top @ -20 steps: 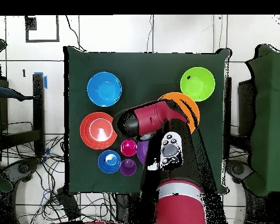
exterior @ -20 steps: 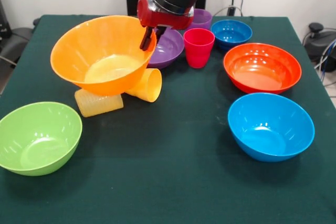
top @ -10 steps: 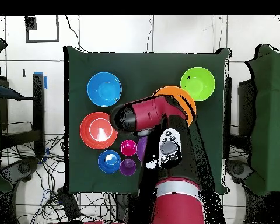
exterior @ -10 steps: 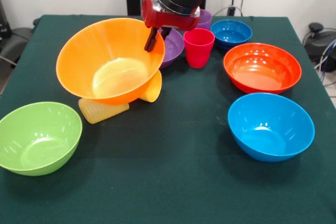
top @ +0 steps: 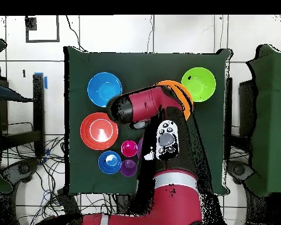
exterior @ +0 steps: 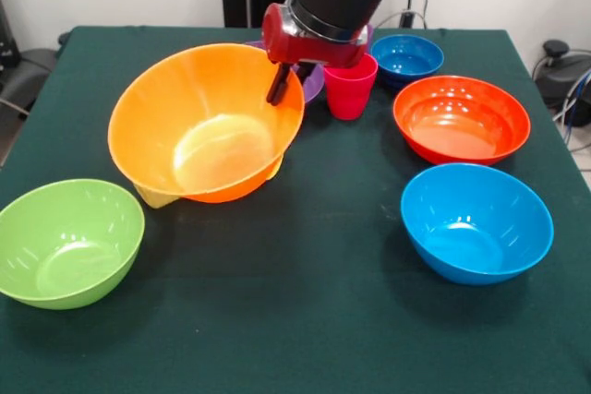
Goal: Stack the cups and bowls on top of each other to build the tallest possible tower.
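My gripper (exterior: 279,83) is shut on the far rim of the big orange-yellow bowl (exterior: 208,126) and holds it tilted, its opening toward the camera. In the overhead view the arm hides most of this bowl (top: 182,95). Only a corner of the pale yellow cup (exterior: 154,197) shows under it, and the orange-yellow cup is almost hidden. The purple bowl (exterior: 313,86) peeks out behind the gripper. The red-pink cup (exterior: 349,86) stands upright just to its right. The purple cup (top: 129,168) shows in the overhead view.
The lime green bowl (exterior: 66,242) sits at front left. The light blue bowl (exterior: 476,221) sits at front right. The red-orange bowl (exterior: 460,119) is behind it. The small dark blue bowl (exterior: 406,54) sits at the back, right of centre. All are upright on the green cloth (exterior: 295,320).
My gripper has carried the orange-yellow bowl to the right and nearer the camera. The bowl now covers most of the two yellow cups that lay in plain sight before.
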Available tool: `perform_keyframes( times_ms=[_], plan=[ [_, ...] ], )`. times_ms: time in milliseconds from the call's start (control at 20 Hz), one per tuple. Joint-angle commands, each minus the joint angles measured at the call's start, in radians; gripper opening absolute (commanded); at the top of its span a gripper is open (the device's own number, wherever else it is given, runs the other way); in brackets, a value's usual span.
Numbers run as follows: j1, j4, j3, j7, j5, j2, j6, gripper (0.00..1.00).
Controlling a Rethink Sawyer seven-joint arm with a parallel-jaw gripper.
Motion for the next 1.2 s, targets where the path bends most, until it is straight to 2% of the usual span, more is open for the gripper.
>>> perform_keyframes(
  times_ms=[50, 600, 850, 1200],
  plan=[
    [0.024, -0.085, 0.119, -0.075, 0.027, 0.048, 0.098, 0.00],
    [0.052, -0.236, 0.154, -0.116, 0.038, 0.087, 0.261, 0.00],
    [0.053, -0.262, 0.173, -0.125, 0.036, 0.100, 0.264, 0.00],
    [0.072, -0.345, 0.192, -0.134, 0.024, 0.149, 0.302, 0.00]
  ],
)
